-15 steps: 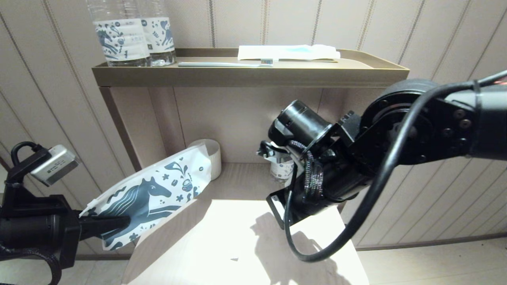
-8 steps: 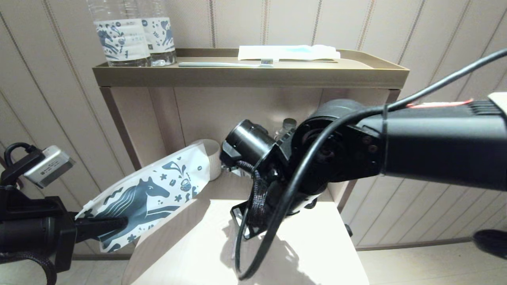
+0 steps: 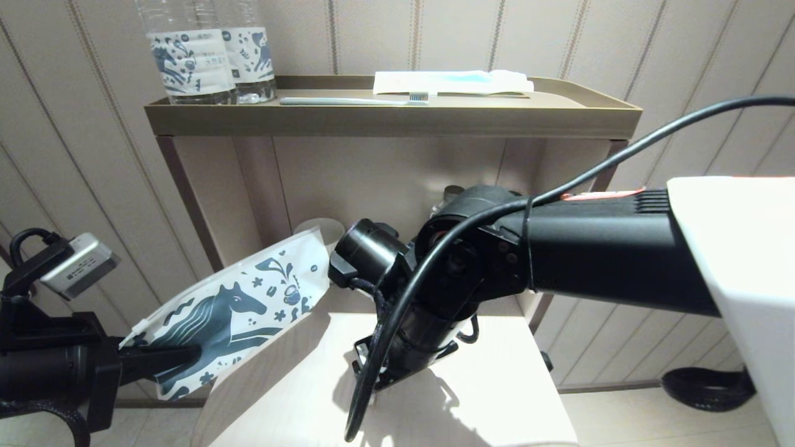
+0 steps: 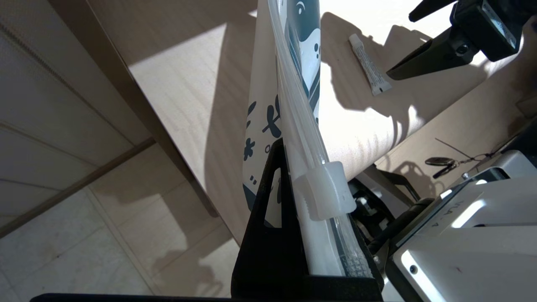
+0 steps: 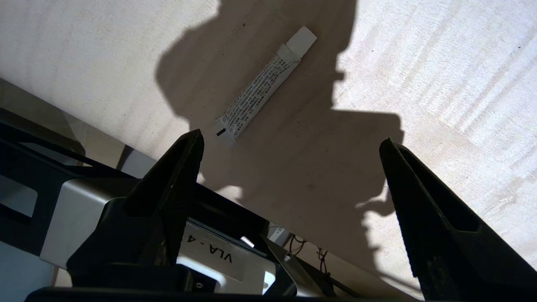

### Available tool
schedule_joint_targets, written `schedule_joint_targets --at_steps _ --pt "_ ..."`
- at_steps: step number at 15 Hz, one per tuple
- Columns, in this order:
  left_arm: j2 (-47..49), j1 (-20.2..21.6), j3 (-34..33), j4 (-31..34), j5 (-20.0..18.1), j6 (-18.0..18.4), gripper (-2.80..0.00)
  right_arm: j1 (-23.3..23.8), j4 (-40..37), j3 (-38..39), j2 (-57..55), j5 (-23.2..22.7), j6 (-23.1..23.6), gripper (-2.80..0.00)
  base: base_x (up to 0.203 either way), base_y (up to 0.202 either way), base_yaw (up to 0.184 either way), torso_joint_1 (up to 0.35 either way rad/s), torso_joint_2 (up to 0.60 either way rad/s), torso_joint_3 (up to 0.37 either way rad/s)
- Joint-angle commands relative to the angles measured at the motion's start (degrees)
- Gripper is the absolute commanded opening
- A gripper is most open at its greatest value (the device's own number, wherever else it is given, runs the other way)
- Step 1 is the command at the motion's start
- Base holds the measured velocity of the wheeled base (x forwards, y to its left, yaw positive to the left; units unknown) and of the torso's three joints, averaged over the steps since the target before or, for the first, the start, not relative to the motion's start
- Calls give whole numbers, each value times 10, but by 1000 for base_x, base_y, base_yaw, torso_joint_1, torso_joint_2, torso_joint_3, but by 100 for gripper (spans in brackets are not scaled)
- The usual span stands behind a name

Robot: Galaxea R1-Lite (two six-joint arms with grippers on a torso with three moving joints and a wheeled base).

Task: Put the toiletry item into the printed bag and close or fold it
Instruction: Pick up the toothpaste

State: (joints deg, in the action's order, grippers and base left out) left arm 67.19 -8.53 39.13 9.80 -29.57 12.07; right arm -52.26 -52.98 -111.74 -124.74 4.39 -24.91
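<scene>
Fingers of the right gripper (image 5: 289, 147) stand spread wide and empty, poised over the pale wooden bench (image 3: 497, 410) with a small white printed toothpaste tube (image 5: 263, 86) lying flat between and just beyond their tips, not yet touched. In the head view this arm's wrist hides the tube entirely. Off the bench's left edge, the left gripper (image 4: 293, 201) has its fingers closed on the flat white plastic zip pouch printed with a blue horse and small blue doodles (image 3: 242, 307), pinching it near its zip end beside the white slider (image 4: 325, 193); the pouch slants up and away, its far end near a white cup (image 3: 329, 233) under the shelf.

The step in hand looks like the pick of the toiletry item: nothing is in the bag yet. The next move calls for lowering the right fingers so they straddle the tube across its narrow width, then closing. Since the tube lies slanted to the fingers, some wrist turn may be needed. The pouch mouth appears pressed flat, so it will likely need opening before insertion.
</scene>
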Motion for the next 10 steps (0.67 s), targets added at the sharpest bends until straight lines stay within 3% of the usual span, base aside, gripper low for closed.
schedule_joint_targets --at_steps 1,8,10 --pt "5 0 0 0 -3 1 -280 0 -2 -1 -5 0 -1 0 0 0 0 0 0 0" --pt "6 -2 -4 0 -3 1 -280 -4 -6 -2 -12 6 -1 0 0 0 0 0 0 0" --pt "6 -3 -4 0 -6 2 -280 -12 -7 -2 -24 41 -1 0 0 0 0 0 0 0"
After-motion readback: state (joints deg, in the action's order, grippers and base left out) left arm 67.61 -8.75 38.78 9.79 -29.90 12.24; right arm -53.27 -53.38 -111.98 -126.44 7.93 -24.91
